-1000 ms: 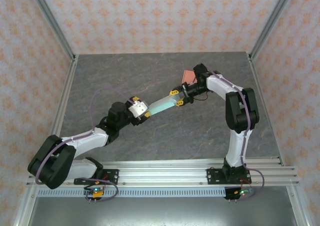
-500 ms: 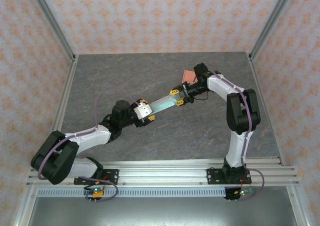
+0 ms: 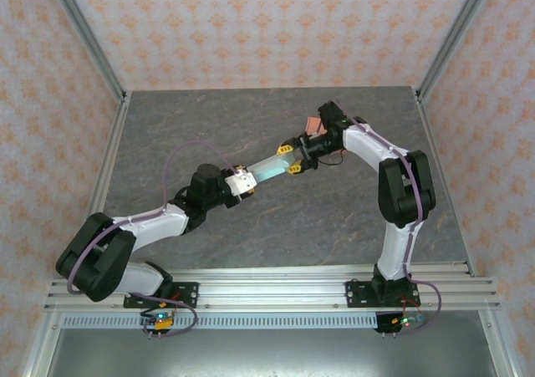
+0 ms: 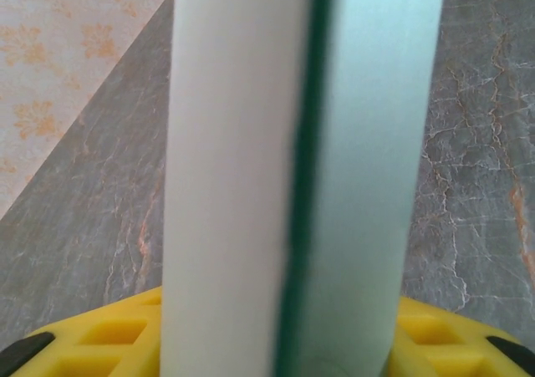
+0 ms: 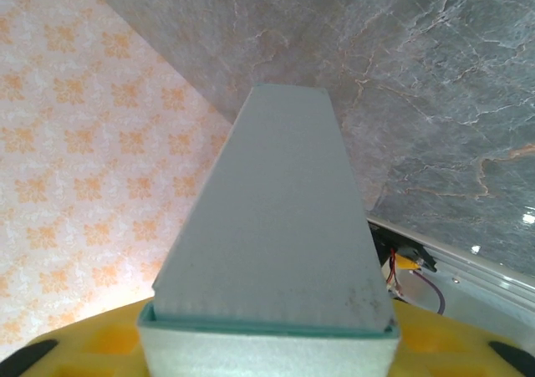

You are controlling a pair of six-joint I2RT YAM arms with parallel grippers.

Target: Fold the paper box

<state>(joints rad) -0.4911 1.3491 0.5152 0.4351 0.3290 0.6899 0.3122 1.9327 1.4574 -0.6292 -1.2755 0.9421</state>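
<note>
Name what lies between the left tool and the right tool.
The paper box spans it, one end in the left tool, the other in the right tool; the top external view shows this.

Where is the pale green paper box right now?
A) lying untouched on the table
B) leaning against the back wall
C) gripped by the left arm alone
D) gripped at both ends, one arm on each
D: from above, the paper box spans from one arm to the other, and each wrist camera shows it clamped between yellow fingers, the left fingers and the right fingers.
</note>
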